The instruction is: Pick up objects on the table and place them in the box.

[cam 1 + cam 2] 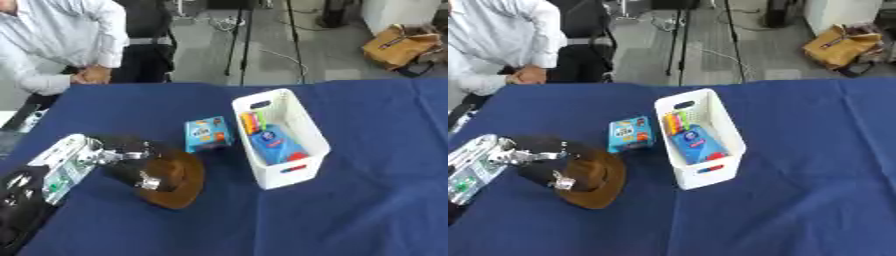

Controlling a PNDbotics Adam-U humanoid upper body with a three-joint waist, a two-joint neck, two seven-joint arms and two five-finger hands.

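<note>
Left eye view: box (308, 131) lengthwise, near-to-far.

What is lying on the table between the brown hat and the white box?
A small blue carton lies between the brown hat and the white box, seen in both eye views.

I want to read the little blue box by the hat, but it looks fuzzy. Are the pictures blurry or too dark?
Left eye view: the small blue box is soft, its print unreadable; the left hand on the brown hat is smeared. Right eye view: equally soft; light is even, without glare, and the white box casts only a faint shadow.
</note>
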